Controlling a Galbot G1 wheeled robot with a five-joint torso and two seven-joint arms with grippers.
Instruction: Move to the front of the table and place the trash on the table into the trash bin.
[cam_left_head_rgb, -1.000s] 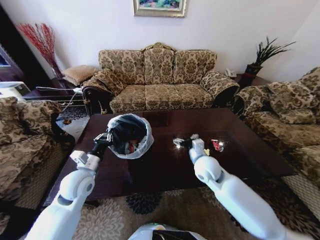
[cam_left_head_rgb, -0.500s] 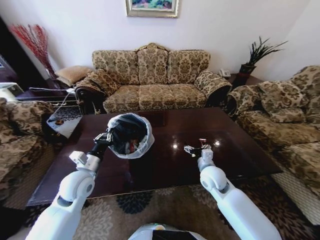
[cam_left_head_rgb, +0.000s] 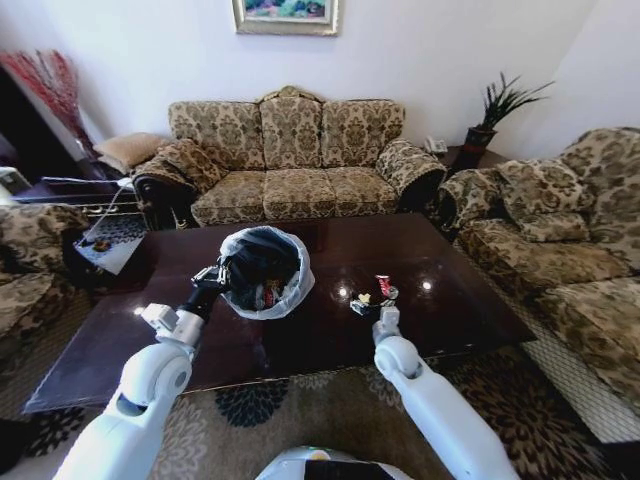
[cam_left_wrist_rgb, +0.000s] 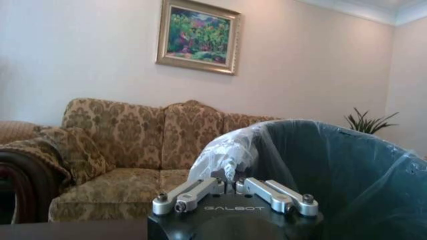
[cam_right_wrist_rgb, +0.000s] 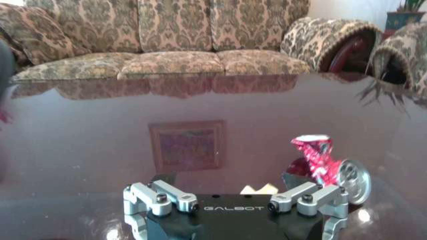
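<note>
On the counter: the dark glossy counter has the trash bin held up above its left half and a small cluster of trash nearer the middle.
Left claw: the left claw is reaching in from the left and is clamped on the rim of the trash bin; in the left wrist view its fingers are pinching together on the clear-white bag edge, with the dark liner rising right behind them.
Trash bin: it is being held tilted toward the robot, showing a black liner and some red and white litter inside.
Right claw: the right claw is hovering low at the near side of the trash cluster, its fingers standing apart with nothing between them.
Trash: a crushed red-white can is lying on the glossy top just beyond the right claw; a yellowish scrap is peeking out right at the claw's front edge, beside the can.
Surroundings: a patterned sofa is standing behind the counter, an armchair to the right, and a framed painting is hanging on the wall.
</note>
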